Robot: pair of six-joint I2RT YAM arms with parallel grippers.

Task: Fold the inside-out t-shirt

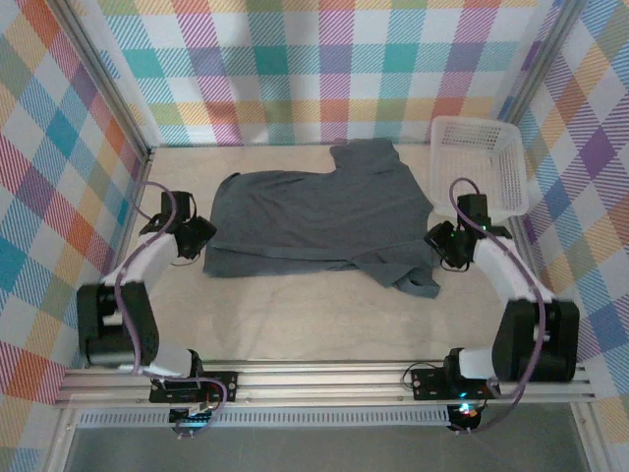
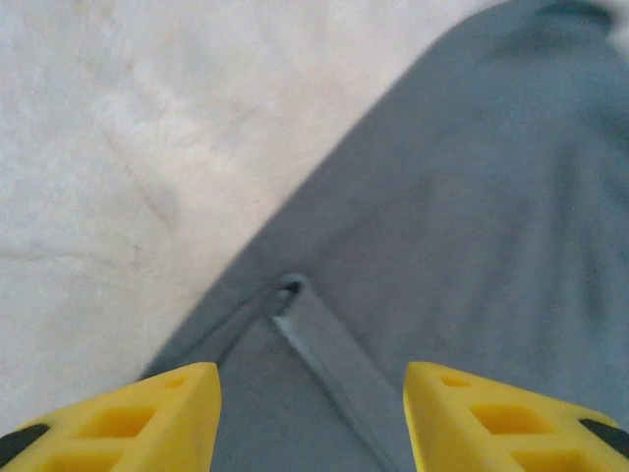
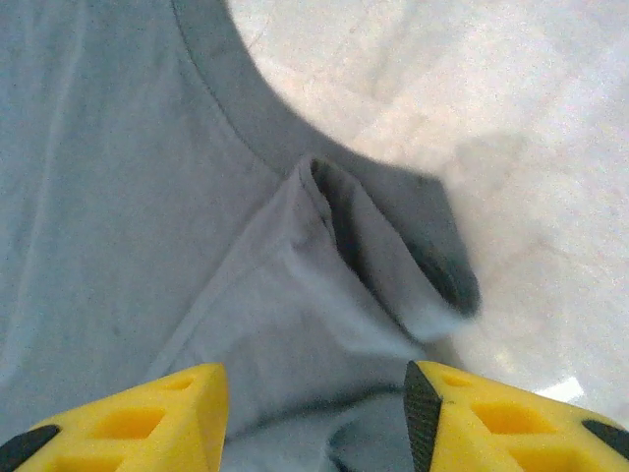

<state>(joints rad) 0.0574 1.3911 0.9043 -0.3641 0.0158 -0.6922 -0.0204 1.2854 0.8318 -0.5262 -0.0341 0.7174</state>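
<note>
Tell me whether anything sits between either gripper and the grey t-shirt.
Nothing visible does. The left gripper and right gripper hover at opposite edges of the t-shirt, jaws apart, with bare cloth right beneath them. The white basket stands off to the far right, not between.

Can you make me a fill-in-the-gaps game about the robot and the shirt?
The t-shirt lying on the table is dark ___.
The white basket stands on the robot's ___ side.
The left gripper and right gripper both stand ___, holding nothing.
Their fingers are ___.
Missing: grey; right; open; yellow.
</note>
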